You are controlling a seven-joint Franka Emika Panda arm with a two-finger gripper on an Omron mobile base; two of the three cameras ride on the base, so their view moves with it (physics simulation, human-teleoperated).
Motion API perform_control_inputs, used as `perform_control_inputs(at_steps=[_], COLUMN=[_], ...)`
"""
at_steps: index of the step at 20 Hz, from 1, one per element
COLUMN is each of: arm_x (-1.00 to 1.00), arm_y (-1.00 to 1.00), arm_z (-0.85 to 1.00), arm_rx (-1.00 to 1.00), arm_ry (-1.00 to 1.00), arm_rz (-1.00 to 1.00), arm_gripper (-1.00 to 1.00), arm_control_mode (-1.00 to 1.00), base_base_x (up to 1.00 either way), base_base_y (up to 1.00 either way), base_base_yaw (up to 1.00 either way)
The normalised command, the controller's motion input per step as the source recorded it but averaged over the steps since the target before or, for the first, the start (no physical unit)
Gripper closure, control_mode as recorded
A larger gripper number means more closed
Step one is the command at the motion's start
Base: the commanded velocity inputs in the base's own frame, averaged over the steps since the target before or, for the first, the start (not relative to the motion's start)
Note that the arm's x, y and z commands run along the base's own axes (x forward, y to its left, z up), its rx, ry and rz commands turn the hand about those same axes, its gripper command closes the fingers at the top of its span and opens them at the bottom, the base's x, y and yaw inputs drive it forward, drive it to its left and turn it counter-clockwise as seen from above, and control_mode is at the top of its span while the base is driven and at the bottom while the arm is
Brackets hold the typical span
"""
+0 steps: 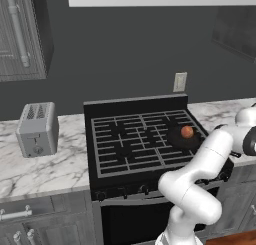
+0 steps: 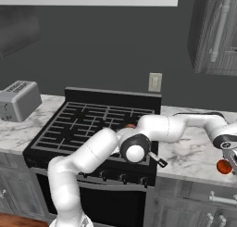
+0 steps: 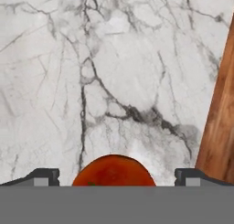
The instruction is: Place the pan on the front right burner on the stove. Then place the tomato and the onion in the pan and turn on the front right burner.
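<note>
No readable text, labels, brands or numbers on any surface.

The tomato (image 3: 113, 171) is cut off at the bottom of the hand view, only its top dome showing between the fingers (image 3: 43, 176). From the right, the arm covers most of the pan (image 2: 152, 157) and all but a sliver of the onion (image 2: 131, 126).

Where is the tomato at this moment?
The tomato lies on the marble counter right of the stove, near the counter's front edge, between the open gripper's fingertips in the hand view.
</note>
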Motion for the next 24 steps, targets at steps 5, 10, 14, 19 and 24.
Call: perform_control_inputs(at_steps=[5, 10, 14, 19, 24], arm_x=[-0.02, -0.11, -0.06, 0.0, 0.0], arm_y=[0.38, 0.26, 0.07, 0.0, 0.0], arm_z=[-0.1, -0.21, -0.29, -0.33, -0.18], arm_rx=[0.0, 0.0, 0.0, 0.0, 0.0], arm_ry=[0.04, 0.03, 0.01, 0.0, 0.0], arm_rz=[0.0, 0.0, 0.0, 0.0, 0.0], arm_gripper=[-1.0, -1.0, -1.0, -1.0, 1.0], arm_control_mode=[-1.0, -1.0, -1.0, -1.0, -1.0], base_base_x=[0.0, 0.0, 0.0, 0.0, 0.0], base_base_y=[0.0, 0.0, 0.0, 0.0, 0.0], base_base_yaw=[0.0, 0.0, 0.0, 0.0, 0.0])
